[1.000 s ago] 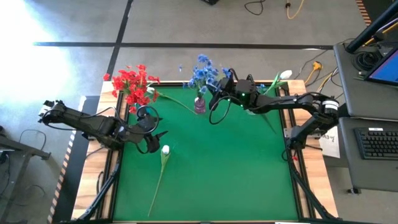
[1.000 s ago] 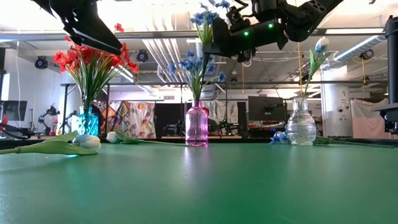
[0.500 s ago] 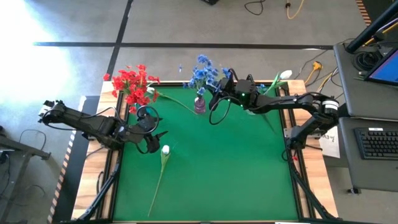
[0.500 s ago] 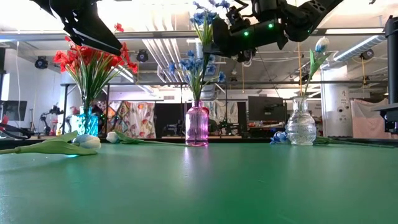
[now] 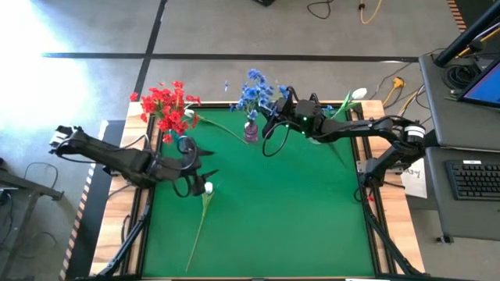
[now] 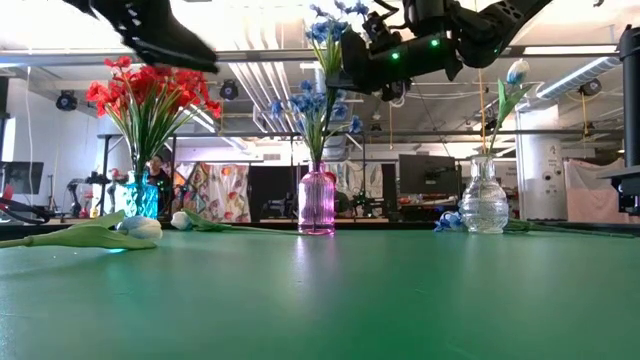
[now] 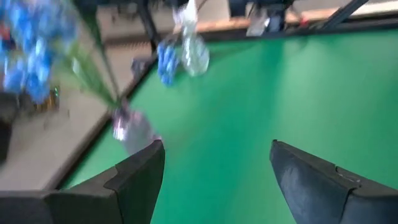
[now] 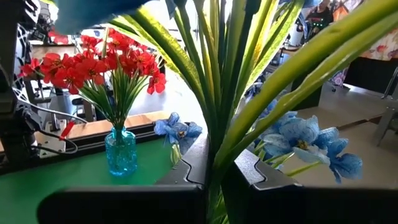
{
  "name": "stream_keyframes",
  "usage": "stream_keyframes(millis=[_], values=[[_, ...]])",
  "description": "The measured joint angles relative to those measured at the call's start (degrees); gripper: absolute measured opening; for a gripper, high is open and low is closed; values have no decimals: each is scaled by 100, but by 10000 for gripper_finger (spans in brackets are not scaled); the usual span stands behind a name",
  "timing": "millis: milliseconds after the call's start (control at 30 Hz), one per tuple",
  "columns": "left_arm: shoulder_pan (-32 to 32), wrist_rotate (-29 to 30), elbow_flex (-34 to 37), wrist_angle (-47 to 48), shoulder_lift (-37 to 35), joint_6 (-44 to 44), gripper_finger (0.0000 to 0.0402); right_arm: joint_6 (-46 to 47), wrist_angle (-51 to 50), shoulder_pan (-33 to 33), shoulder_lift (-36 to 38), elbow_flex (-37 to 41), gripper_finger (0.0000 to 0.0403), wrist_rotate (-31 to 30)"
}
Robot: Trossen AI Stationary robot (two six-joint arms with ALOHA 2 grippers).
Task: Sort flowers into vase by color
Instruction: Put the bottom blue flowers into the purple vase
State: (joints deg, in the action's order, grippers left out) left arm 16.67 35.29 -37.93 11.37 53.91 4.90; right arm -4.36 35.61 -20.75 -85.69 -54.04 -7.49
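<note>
Red flowers [image 5: 162, 101] stand in a teal vase [image 6: 140, 195]. Blue flowers [image 5: 254, 90] rise from a pink vase [image 6: 317, 200]. One white tulip [image 6: 515, 72] stands in a clear vase [image 6: 485, 200]. Another white tulip [image 5: 208, 188] lies on the green mat, its stem running toward the near edge. A third white bud [image 5: 190, 115] lies beside the teal vase. My left gripper [image 5: 200, 168] is open, just left of and above the lying tulip's bud, touching nothing. My right gripper [image 5: 271, 117] is shut on blue flower stems above the pink vase. My right gripper pinches a bunch of green stems and leaves [image 8: 214, 155] of the blue flowers between its two fingers, below the blooms. It comes level from the table's right, fingers across the stems. The stems stand nearly upright and run down into the pink vase's neck [image 6: 318, 170].
A loose blue flower [image 6: 448, 222] lies on the mat by the clear vase. The three vases stand in a row along the far edge. The mat's middle and near half [image 5: 297, 211] hold only the lying tulip. A person shows in the room behind.
My left gripper has moved a little toward the table's right and near edge, closer to the lying tulip's bud, and has turned; it stays open. The right gripper and the flowers have kept still.
</note>
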Motion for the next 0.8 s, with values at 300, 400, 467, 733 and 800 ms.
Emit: stream_keyframes(millis=[300, 400, 467, 733, 800], values=[[-196, 19, 138, -1767, 955, -1307, 277, -81, -95, 0, 0, -2, 18, 0], [-361, 19, 156, -2386, 1337, -1498, 277, -92, -100, 0, 0, -2, 18, 0], [-501, 19, 223, -3021, 1617, -1654, 277, -123, -98, 0, 0, -2, 18, 0], [-1094, 313, 681, -6272, 3189, -1993, 277, -180, -108, 0, 23, -2, 18, 3], [-1191, 433, 695, -6888, 3620, -2088, 277, -168, -128, 0, 33, -2, 18, 3]])
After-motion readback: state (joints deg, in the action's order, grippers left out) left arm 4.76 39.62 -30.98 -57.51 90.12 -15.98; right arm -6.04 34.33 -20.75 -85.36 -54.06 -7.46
